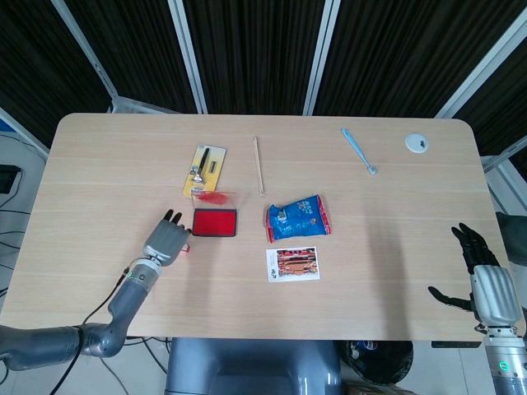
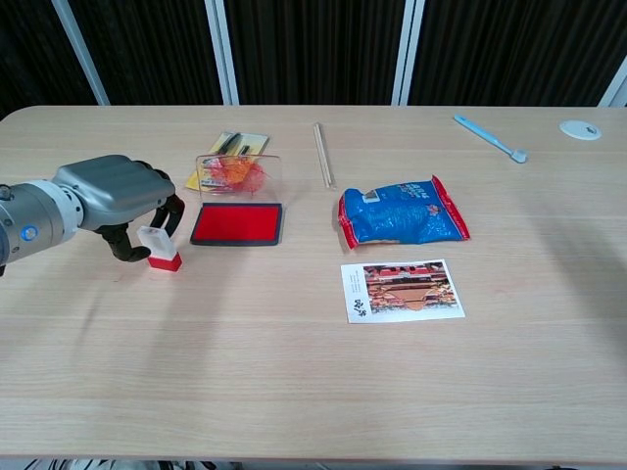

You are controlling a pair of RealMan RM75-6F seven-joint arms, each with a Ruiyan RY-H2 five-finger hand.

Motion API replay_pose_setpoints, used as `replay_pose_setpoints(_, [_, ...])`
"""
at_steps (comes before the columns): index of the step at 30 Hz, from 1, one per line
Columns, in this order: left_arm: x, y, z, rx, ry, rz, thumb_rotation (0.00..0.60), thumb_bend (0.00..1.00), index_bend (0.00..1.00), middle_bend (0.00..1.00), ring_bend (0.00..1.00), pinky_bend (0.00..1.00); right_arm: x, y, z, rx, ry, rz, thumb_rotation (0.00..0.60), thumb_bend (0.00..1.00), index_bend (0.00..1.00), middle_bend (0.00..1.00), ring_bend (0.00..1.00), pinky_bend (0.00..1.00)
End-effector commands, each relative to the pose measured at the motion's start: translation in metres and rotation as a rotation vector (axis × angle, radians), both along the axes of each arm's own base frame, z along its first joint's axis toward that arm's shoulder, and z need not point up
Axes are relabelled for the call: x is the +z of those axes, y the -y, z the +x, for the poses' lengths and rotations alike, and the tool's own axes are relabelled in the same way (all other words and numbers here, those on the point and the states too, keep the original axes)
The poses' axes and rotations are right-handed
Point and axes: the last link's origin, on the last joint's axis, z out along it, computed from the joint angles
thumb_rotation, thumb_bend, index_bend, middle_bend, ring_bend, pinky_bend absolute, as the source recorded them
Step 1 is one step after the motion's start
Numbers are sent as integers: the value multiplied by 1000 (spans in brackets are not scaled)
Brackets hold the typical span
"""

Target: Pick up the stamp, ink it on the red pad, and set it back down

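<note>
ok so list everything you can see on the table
stamp: 1, white with red base, left of the pad, upright
red pad: 1, red in black tray, clear lid raised behind
yellow card: 1, behind pad
wooden stick: 1, centre back
blue packet: 1, centre
picture card: 1, in front of packet
blue toothbrush: 1, back right
white disc: 1, far right
left hand: grey, fingers curled around stamp
right hand: above table's front right corner, fingers apart
</note>
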Motion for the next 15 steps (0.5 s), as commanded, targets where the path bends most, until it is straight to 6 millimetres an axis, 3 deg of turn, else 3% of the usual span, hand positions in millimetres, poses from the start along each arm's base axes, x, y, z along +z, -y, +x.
replay_pose_setpoints(1, [-1,0,1,-3,1,-1,600,317,452,447,117,129,0,0,0,-1,3,2,600,103,0,0,0,185])
replay_pose_setpoints(15, [0,0,-2,-6,-13,4,600,341,478,473,130,134,0,0,0,-1,3,0,600,111,0,0,0,185])
